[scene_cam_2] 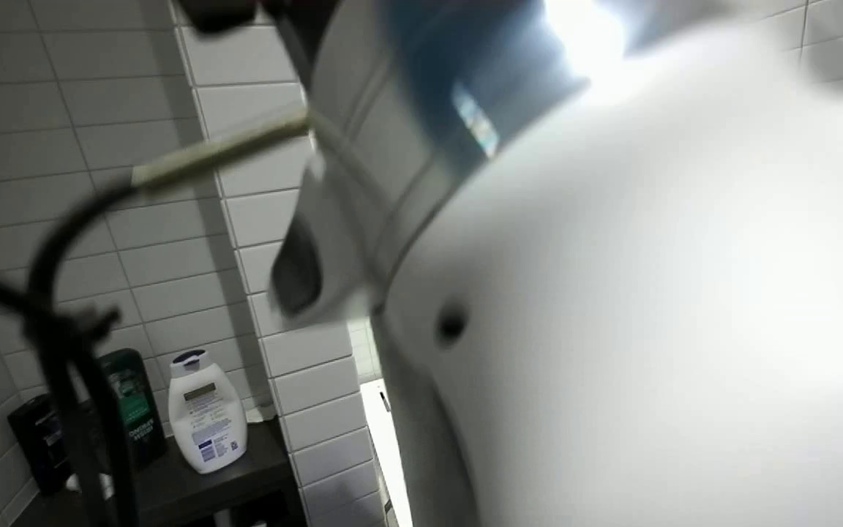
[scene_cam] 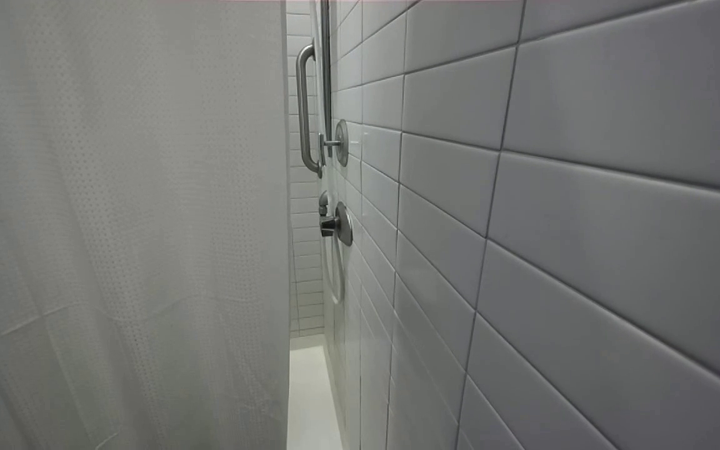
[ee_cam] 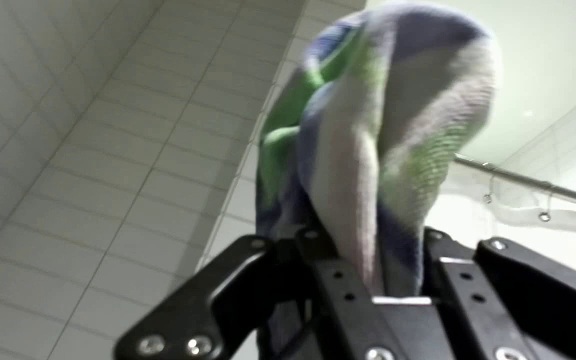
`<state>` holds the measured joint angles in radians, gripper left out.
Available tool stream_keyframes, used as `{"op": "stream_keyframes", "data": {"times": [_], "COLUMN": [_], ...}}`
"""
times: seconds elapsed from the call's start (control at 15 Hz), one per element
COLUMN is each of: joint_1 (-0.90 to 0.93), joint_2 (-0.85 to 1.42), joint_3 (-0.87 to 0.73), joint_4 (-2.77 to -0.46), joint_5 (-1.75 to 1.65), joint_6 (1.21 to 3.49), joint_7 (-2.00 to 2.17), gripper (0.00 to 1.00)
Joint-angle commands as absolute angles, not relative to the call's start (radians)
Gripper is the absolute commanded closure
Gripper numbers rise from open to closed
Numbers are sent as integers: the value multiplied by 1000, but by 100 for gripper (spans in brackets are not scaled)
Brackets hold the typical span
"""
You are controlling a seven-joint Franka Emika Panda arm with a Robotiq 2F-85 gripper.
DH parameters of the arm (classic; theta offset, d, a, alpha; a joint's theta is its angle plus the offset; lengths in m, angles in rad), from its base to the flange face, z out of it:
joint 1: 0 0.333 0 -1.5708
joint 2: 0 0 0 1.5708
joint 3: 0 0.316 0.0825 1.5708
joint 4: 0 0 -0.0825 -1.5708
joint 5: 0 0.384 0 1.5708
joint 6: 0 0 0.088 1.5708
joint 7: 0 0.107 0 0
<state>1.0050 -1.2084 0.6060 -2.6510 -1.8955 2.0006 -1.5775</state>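
In the wrist view my gripper (ee_cam: 374,240) has a soft, bunched cloth (ee_cam: 338,165) between its black fingers. The cloth is white, green and purple-blue, and it stands out beyond the fingers in folds. It hides the fingertips, and part of it hangs down beside the left finger. In an exterior view the white arm (scene_cam_2: 648,307) fills the right side, very near the camera and blurred. The gripper and the cloth cannot be made out in either exterior view.
A shower curtain (scene_cam: 129,219) hangs beside a tiled wall (scene_cam: 585,187) with a grab bar (scene_cam: 302,106) and a shower valve (scene_cam: 343,224). A white bottle (scene_cam_2: 205,417) and a green bottle (scene_cam_2: 132,402) stand on a dark shelf (scene_cam_2: 246,476). The curtain rod (ee_cam: 523,179) runs near the ceiling.
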Motion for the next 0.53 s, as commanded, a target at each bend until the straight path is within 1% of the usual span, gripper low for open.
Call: {"op": "stream_keyframes", "data": {"times": [0.0, 0.13, 0.27, 0.33, 0.47], "joint_1": [1009, 1002, 984, 969, 933], "joint_2": [-1047, -938, -807, -738, -624], "joint_3": [645, 634, 584, 551, 509], "joint_4": [-2725, -2752, -2749, -2733, -2702], "joint_5": [-1829, -1835, -1898, -1938, -2038], "joint_6": [1993, 1990, 2021, 2049, 2077], "joint_7": [-1472, -1330, -1210, -1174, -1104], "gripper": [35, 21, 6, 2, 0]}}
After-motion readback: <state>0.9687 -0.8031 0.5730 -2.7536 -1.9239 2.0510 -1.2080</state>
